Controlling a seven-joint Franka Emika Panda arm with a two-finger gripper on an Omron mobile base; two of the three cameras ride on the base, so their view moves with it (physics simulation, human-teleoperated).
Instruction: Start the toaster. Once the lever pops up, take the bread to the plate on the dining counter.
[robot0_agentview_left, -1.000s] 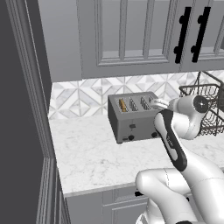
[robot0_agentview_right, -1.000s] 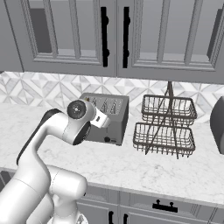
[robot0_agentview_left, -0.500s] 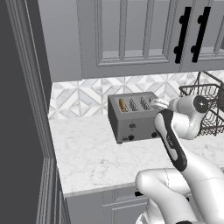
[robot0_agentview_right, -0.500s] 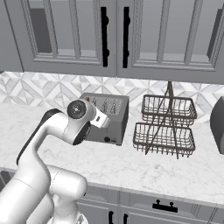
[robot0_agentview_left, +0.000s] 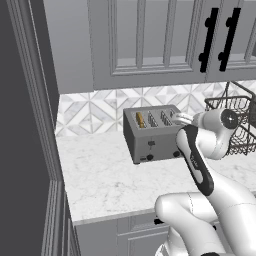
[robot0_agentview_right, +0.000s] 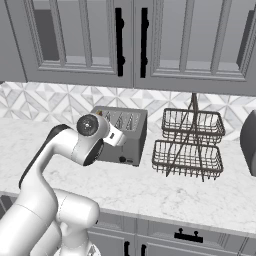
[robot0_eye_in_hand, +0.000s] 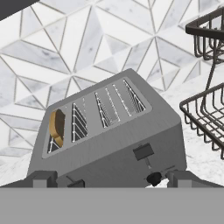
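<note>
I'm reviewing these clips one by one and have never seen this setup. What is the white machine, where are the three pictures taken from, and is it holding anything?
Everything is a computer rendering of a kitchen. The white machine is a robot arm on a drivable base. Two cameras ride on that base, behind the arm to its left and right; the third sits on the hand, looking along the gripper. On the marble worktop stand a grey four-slot toaster and a two-tier wire basket. A slice of bread sits in the toaster's end slot. A dark lever is on its front. The fingers stand apart near the toaster, holding nothing.
</note>
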